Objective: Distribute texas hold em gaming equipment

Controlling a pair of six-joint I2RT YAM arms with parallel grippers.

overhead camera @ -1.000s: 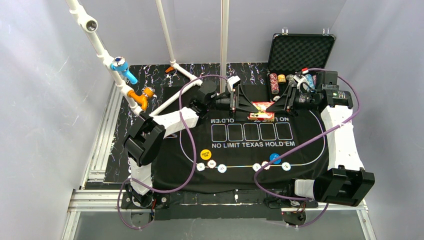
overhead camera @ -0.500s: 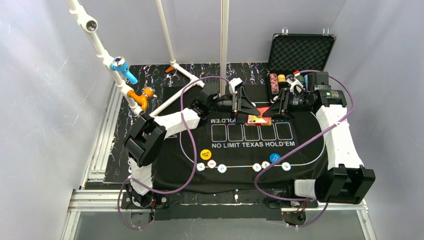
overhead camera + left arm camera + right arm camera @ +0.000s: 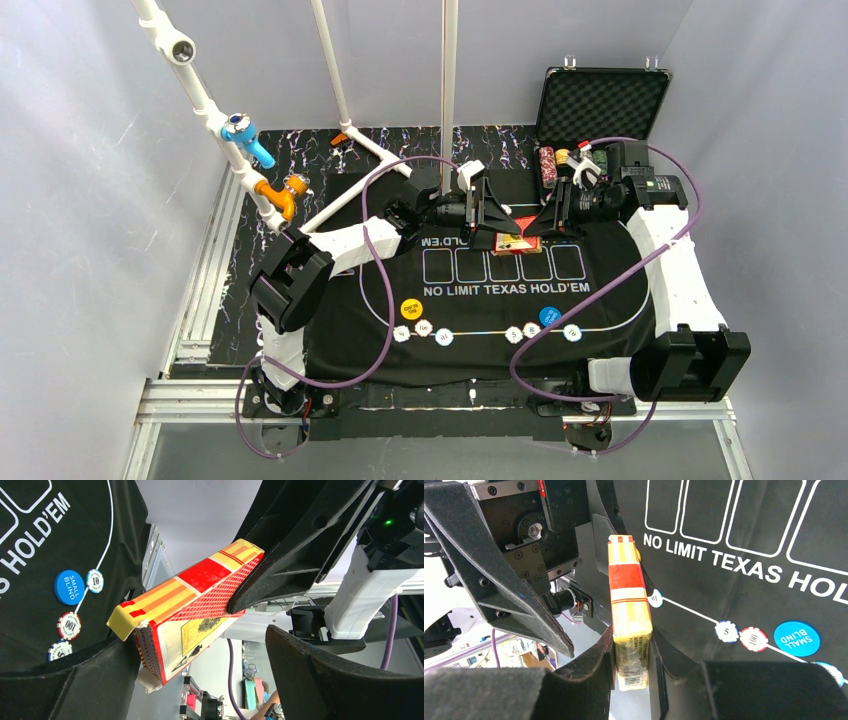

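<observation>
A red and yellow card box (image 3: 517, 240) hangs above the far edge of the black felt mat (image 3: 600, 300). My right gripper (image 3: 631, 656) is shut on one end of the box (image 3: 629, 600). At the other end the box (image 3: 195, 602) has its flap open and red card edges (image 3: 143, 647) show. My left gripper (image 3: 200, 642) is open around that end, one finger beside the box, the other well apart. A blue disc (image 3: 550, 316), a yellow disc (image 3: 411, 309) and several small chips (image 3: 424, 328) lie along the mat's white line.
The open black foam-lined case (image 3: 600, 105) stands at the back right, with chip stacks (image 3: 547, 165) in it. White pipe posts (image 3: 449, 80) rise behind the mat. The two arms meet nose to nose over the mat's far edge.
Both grippers and the card box have shifted a little toward the near side, over the mat's far lettering. The right gripper stays shut on the box.
</observation>
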